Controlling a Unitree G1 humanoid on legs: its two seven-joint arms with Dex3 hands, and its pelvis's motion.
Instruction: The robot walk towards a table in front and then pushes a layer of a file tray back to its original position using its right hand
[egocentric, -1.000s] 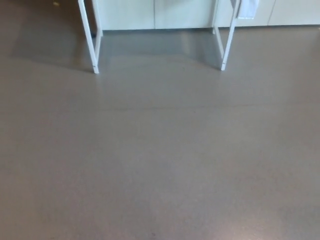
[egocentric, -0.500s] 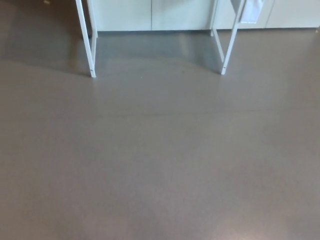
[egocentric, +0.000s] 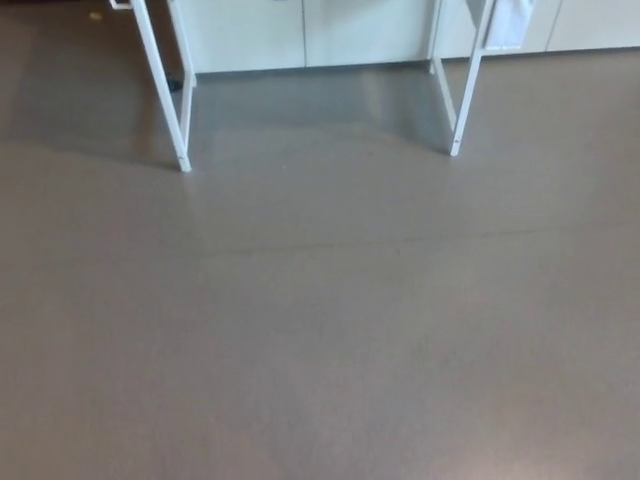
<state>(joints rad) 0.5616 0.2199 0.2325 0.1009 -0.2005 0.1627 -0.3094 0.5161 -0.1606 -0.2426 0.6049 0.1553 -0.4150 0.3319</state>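
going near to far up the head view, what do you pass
Bare grey floor → faint seam line across the floor → feet of the white table legs, left and right → shadowed floor under the table → pale cabinet fronts at the back. No file tray or robot hand shows.

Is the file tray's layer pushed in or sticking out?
Cannot tell. The head view shows only the floor and white table legs; the tray is out of frame.

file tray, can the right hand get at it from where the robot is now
Probably not yet. Neither the tray nor either hand is in view. Only the white table legs show at the top, with a wide stretch of bare floor before them, so the robot likely has to walk closer first.
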